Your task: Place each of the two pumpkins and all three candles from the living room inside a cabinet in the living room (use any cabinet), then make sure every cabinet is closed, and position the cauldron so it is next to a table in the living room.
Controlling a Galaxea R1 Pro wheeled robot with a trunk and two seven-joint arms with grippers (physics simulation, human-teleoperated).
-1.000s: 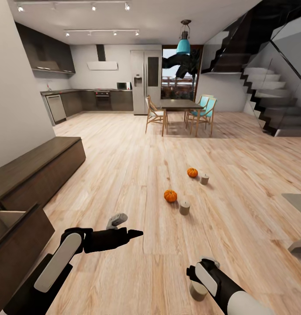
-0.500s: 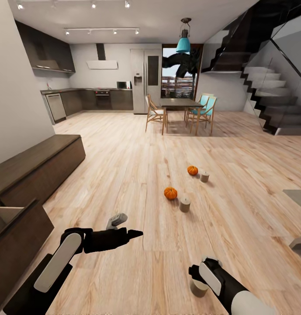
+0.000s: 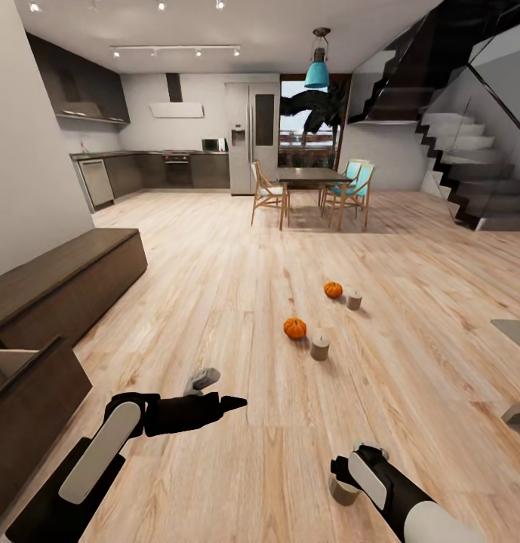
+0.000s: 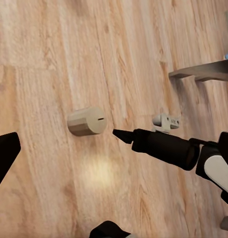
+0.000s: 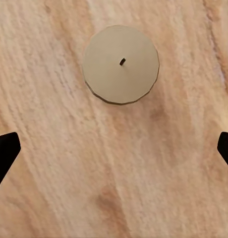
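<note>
Wooden floor (image 3: 237,302) carries two pumpkins (image 3: 294,328) with candles (image 3: 319,347) ahead; my right jaws hang apart above a third candle (image 5: 121,64). Left jaws (image 3: 233,403): cannot tell from the head view.

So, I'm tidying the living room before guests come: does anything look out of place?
Yes. Two pumpkins and three candles sit on the bare wooden floor, mid-room. One cabinet drawer also stands open at the left.
</note>
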